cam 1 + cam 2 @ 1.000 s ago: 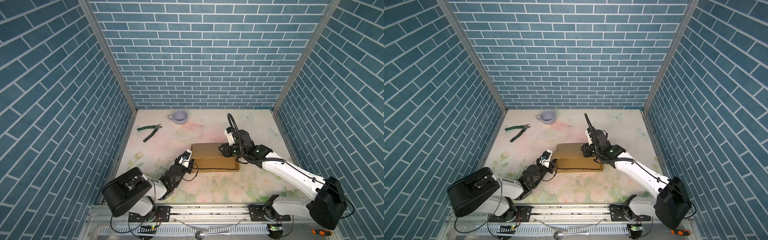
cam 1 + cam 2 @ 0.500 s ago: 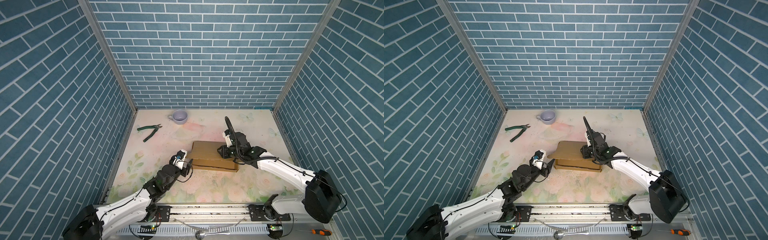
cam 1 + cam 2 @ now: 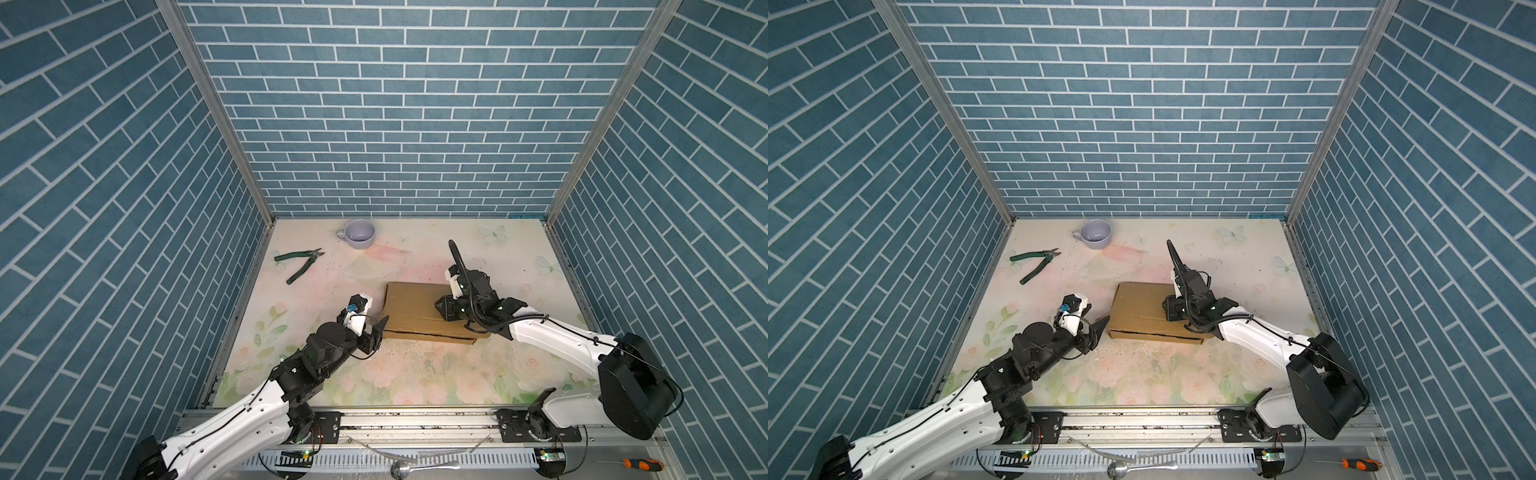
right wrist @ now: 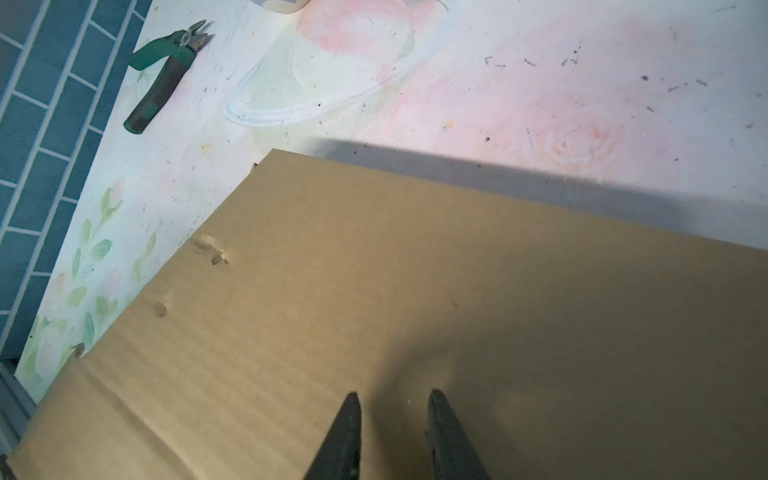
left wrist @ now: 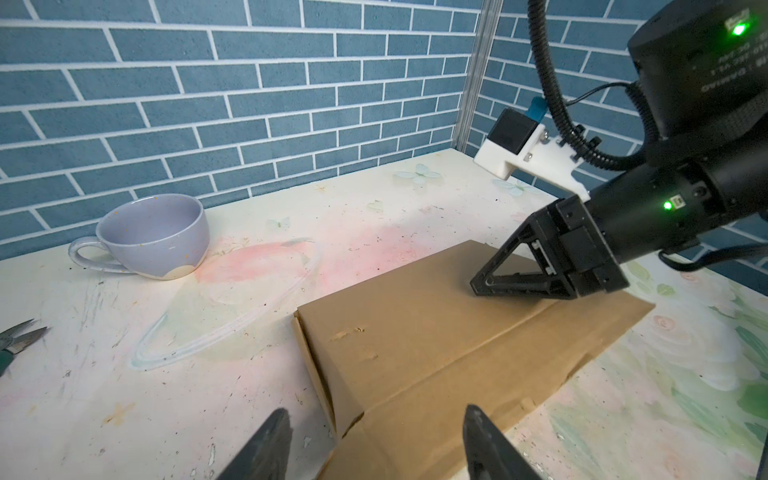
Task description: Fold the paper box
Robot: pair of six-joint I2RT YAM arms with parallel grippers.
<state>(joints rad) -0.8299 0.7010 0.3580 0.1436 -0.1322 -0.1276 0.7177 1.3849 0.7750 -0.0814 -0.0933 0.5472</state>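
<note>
One paper box (image 3: 409, 307), mid-bench (image 3: 415, 249); likely light, stiff corrugated, springy creases. Right jaws narrowly apart, tips pressing its top; left jaws wide apart, empty, at the front-left corner. Best gripped by flap edges

The right arm (image 3: 552, 336) hides the paper box's (image 3: 411, 309) right end.

- Both top views look down from high above the front, over the whole table (image 3: 415, 249).
- Each wrist camera looks closely at the paper box (image 5: 415, 353), which all views share.
</note>
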